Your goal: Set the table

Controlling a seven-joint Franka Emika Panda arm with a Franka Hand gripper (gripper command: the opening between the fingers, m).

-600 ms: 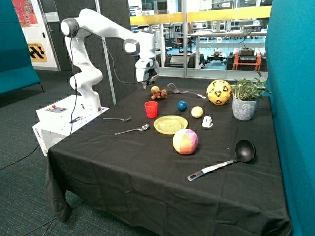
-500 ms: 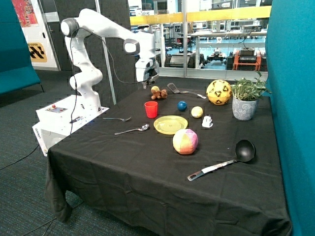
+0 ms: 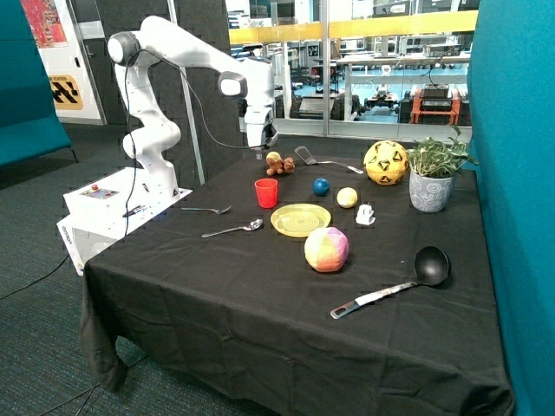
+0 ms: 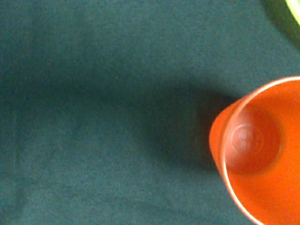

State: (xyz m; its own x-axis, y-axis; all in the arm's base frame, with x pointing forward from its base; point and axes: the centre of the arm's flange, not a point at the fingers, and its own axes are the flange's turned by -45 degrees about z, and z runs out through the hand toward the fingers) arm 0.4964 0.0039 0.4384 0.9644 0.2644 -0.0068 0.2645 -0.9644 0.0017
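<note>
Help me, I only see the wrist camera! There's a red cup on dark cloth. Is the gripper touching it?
Observer: No, the gripper hangs high over the cup, well clear of it.
Operator: What's beside the cup?
Observer: A yellow plate, with a spoon next to it.
Operator: Any fork?
Observer: Yes, a fork lies on the table, nearer the robot's base.

Robotics lab (glass-walled workbenches [image 3: 381, 82])

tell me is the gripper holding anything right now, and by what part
Cannot be told for sure: the gripper hangs in the air above the table, behind the red cup, with nothing seen in it.
</note>
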